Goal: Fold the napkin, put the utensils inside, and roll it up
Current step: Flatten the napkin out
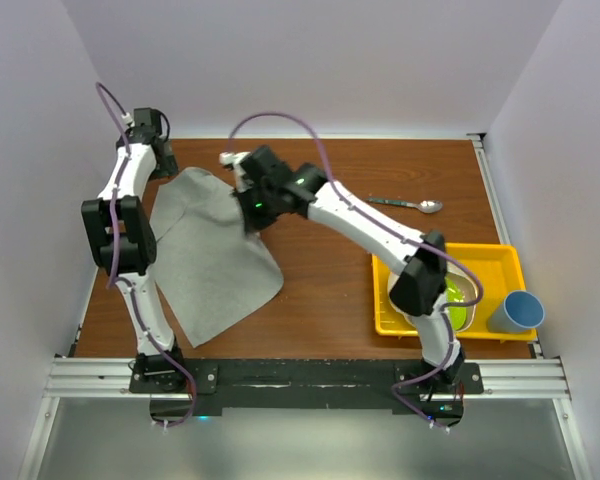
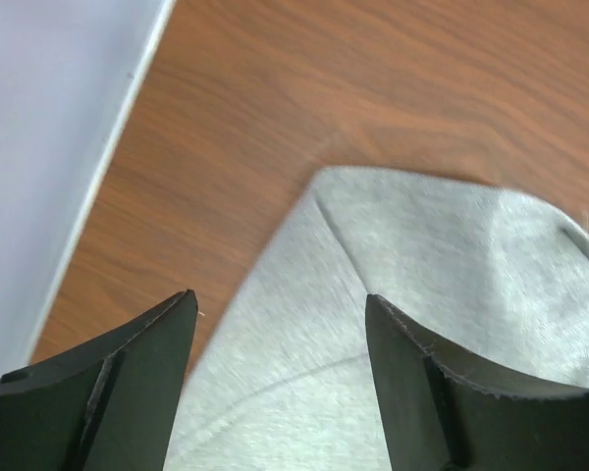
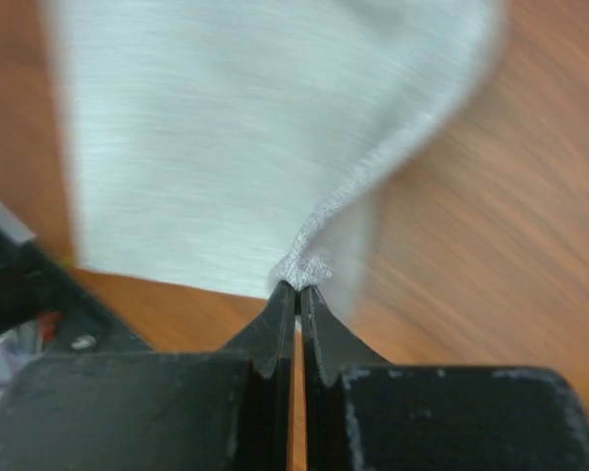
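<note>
Nearest us, the black mounting plate [image 1: 300, 372] is carrying both arm bases along the front edge of the brown wood-grain worktop [image 1: 380, 170].

Starting at the left, the left arm is reaching up along the left wall, and its hand [image 1: 168, 165] is hanging over the far-left corner of the light grey soft cloth napkin [image 1: 210, 260]. In the left wrist view that hand [image 2: 280, 304] is standing spread wide, its two dark fingers [image 2: 128, 373] well apart with nothing gripped between them. The napkin's corner [image 2: 422, 275] is lying on the wood below the gap, a faint crease running back from its tip.

The napkin itself is sprawling over the left half of the worktop, its near corner almost reaching the front edge.

Moving to the middle, the right arm is stretching across toward the cloth's far-right edge. Its hand [image 1: 250, 220] is pressed together and pinching the napkin; close up, the hand [image 3: 299, 285] is nipping a small bunch of grey fabric [image 3: 255, 147], which is rising to a peak at the tips and draping away from them.

Further right, the small silver metal spoon [image 1: 410, 204] is lying flat on bare wood, well apart from the napkin. In the near-right corner a yellow plastic tray [image 1: 500, 252] is sitting with something green inside, and a light blue cup [image 1: 515, 312] is standing in its right end.
</note>
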`<state>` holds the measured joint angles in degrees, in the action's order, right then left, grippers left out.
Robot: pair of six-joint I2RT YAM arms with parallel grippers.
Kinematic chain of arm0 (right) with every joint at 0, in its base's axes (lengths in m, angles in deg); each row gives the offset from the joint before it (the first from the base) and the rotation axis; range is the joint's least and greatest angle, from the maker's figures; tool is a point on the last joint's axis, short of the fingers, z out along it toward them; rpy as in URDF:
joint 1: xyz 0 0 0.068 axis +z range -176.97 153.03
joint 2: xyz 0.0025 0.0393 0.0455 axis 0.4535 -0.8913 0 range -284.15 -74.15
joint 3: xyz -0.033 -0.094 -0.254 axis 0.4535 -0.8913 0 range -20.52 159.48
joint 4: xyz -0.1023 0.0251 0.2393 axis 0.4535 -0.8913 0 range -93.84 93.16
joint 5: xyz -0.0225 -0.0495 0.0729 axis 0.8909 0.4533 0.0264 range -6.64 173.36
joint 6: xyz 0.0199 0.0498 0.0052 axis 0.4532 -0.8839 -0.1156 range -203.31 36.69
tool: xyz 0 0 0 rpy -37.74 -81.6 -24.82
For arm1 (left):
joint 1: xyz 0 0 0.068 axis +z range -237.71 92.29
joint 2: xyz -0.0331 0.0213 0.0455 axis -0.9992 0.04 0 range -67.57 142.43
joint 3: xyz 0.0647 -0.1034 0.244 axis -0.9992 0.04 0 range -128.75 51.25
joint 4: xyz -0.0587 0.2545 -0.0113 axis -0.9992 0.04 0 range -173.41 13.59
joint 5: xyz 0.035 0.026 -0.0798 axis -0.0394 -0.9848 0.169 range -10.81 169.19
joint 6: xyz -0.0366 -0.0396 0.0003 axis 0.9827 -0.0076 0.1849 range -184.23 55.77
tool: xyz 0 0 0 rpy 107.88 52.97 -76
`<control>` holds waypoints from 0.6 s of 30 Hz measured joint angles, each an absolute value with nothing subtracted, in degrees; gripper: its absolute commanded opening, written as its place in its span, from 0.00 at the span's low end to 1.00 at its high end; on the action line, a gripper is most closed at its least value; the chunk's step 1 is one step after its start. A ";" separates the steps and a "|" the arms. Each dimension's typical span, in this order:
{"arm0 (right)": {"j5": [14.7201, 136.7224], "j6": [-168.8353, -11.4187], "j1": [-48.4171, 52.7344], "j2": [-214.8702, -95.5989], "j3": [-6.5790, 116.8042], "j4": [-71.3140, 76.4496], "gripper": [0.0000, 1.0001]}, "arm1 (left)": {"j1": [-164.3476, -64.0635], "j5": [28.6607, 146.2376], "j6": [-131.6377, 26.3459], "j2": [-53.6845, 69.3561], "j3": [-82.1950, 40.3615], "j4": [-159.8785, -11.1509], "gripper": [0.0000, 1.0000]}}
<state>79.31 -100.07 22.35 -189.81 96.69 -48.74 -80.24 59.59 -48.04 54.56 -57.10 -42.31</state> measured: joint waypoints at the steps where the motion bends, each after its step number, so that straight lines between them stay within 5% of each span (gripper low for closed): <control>1: 78.67 -99.61 25.04 -192.41 101.39 -48.58 0.00 | -80.77 59.35 -47.23 54.05 -56.32 -41.98 0.73; 9: 73.78 -101.09 31.09 -194.09 92.75 -45.92 0.00 | -86.23 68.71 -40.94 31.82 -28.12 -44.39 0.50; 18: 89.08 -104.83 4.41 -171.21 62.39 -47.34 0.00 | -86.36 78.13 -36.41 20.13 -6.72 -48.49 0.49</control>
